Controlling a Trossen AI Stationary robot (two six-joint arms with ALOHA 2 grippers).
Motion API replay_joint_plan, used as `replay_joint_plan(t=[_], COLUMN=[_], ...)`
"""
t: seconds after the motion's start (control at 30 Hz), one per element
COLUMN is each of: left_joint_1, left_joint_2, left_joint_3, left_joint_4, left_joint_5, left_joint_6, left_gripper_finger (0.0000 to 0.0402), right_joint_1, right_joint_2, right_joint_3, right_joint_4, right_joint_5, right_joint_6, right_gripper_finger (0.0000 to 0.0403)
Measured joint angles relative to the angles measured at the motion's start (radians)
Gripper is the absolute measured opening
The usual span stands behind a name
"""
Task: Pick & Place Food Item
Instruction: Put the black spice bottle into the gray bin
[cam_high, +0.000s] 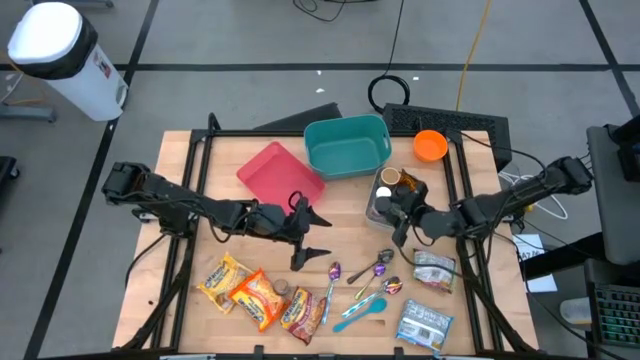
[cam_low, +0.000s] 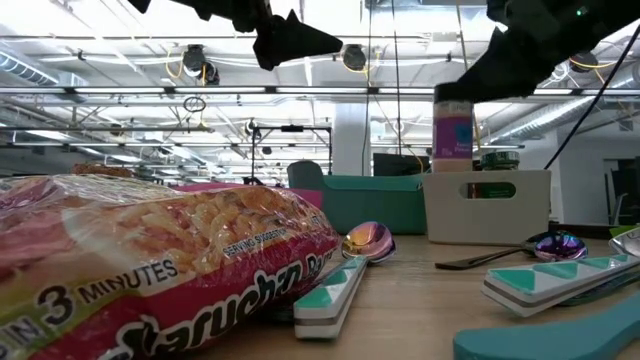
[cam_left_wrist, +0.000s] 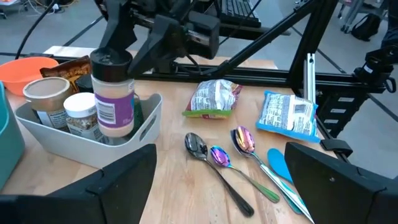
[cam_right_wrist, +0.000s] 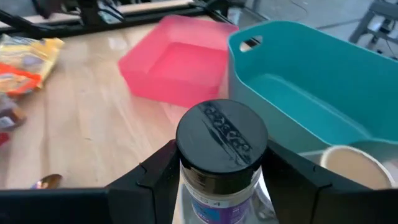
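Where gripped, jar (cam_right_wrist: 221, 155) between right tool (cam_right_wrist: 217, 165) fingers.

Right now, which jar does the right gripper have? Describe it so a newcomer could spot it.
Find the teal plastic tub at the table's far middle; just right of it sits a small grey caddy of jars. The right gripper is closed on the spice jar there. It is the tallest one, with a black lid and purple label; its neighbours are shorter with pale lids.
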Motion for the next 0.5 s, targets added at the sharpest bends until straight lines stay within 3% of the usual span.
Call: replay_joint_plan(t=[0.27, 0.5], left_joint_1=[0.000, 0.000], left_joint_2=[0.000, 0.000], left_joint_3=[0.000, 0.000], left_joint_4=[0.000, 0.003], left_joint_5=[-0.001, -0.001], left_joint_6=[0.000, -0.001], left_gripper_finger=[0.0363, 0.0361], right_joint_1=[-0.041, -0.044], right_joint_2=[0.009, 0.081], right_joint_3=[-0.001, -0.001], right_joint_4=[-0.076, -0.071], right_joint_5=[-0.081, -0.079], right_joint_6=[0.101, 0.129], right_gripper_finger=[0.0183, 0.0183])
